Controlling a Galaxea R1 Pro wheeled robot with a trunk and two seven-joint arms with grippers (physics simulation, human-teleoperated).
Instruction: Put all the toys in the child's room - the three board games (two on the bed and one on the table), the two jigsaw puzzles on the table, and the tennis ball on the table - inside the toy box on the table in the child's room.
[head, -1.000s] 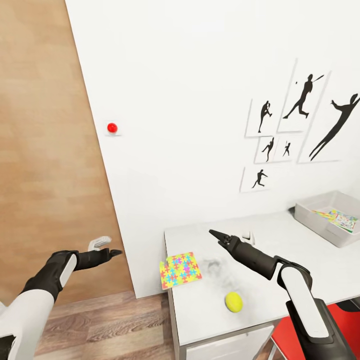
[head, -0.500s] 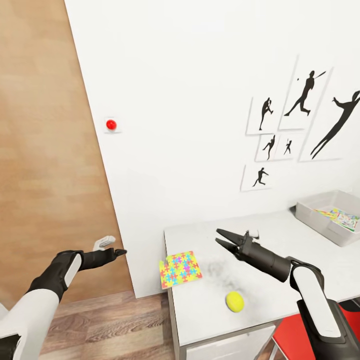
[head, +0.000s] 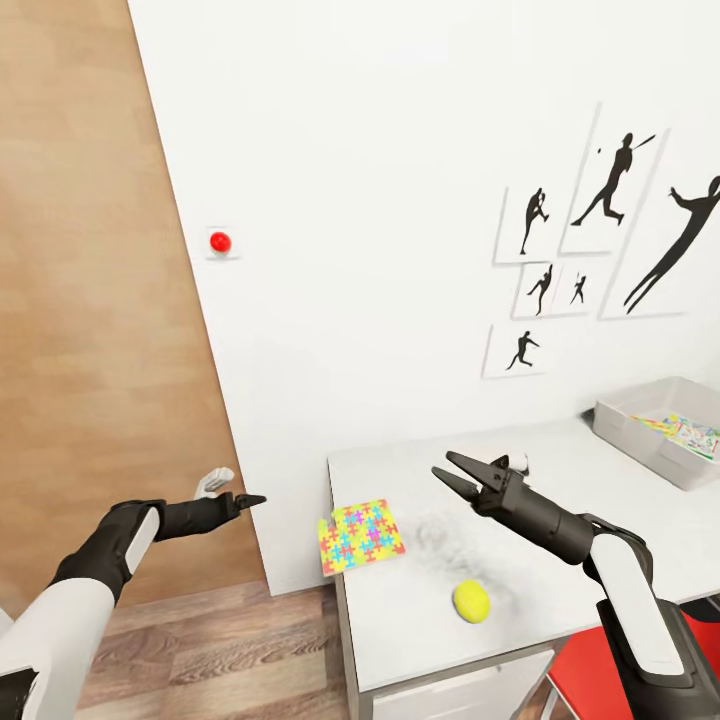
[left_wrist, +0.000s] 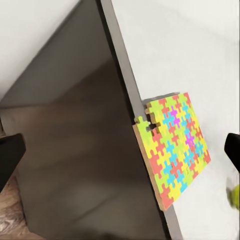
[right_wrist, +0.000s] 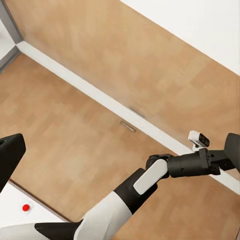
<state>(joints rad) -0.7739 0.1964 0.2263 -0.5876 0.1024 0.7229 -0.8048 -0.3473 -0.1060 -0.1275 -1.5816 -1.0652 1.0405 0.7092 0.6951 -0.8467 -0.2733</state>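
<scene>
A jigsaw puzzle (head: 362, 536), a square box of bright interlocking pieces, lies at the left edge of the table (head: 560, 500) and slightly overhangs it. The yellow tennis ball (head: 470, 600) rests near the front edge. At the table's right end stands the grey toy box (head: 640, 435) with colourful boxes inside. My right gripper (head: 447, 468) hovers open over the table, beyond the ball and right of the puzzle. Left of the table, my left gripper (head: 250, 498) is off the surface and points toward the puzzle (left_wrist: 172, 150). Its fingertips (left_wrist: 10, 155) are wide apart with nothing held.
A white wall with a red button (head: 219, 241) and black baseball-player posters (head: 600, 230) stands behind the table. A wood-panelled surface (head: 80, 300) is to the left, with plank floor (head: 220, 650) below. A red chair (head: 590, 670) sits at the table's front right.
My right gripper has gone from shut to open and shifted slightly right. My left gripper has edged right toward the table. The view has shifted a little.
</scene>
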